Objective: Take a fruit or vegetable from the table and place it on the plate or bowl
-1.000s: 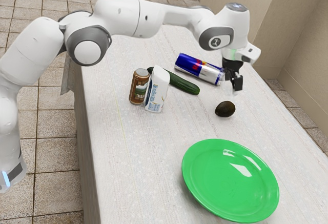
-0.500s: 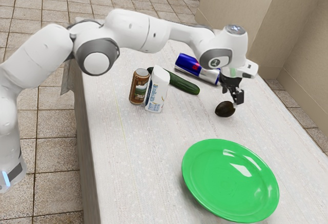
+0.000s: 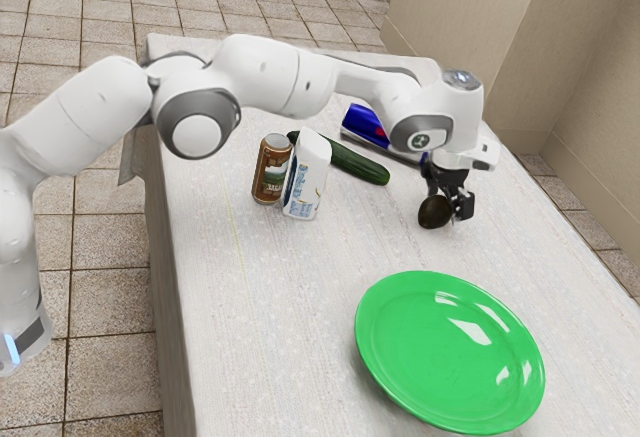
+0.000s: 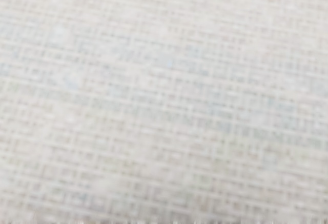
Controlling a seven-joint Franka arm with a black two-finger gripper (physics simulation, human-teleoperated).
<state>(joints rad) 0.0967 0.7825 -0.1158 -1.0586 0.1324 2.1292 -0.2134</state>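
The end effector (image 3: pixel 450 204) is down at the avocado (image 3: pixel 432 215) on the tabletop (image 3: pixel 260 287). I cannot tell whether it is apart or clamped. The avocado lies flat, its long axis running roughly from the exterior view's left to its right.

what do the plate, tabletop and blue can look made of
Plate: likely plastic or glazed ceramic, glossy; white glints on even green.
Tabletop: seemingly woven cloth, matte; pale speckles, no shine.
Can: seemingly metal, shiny; silvery patches beside the blue.

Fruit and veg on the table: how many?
2. The cucumber lies beside the white carton; the dark avocado sits at the pincer, between the cucumber and the green plate. The arm could hide more.
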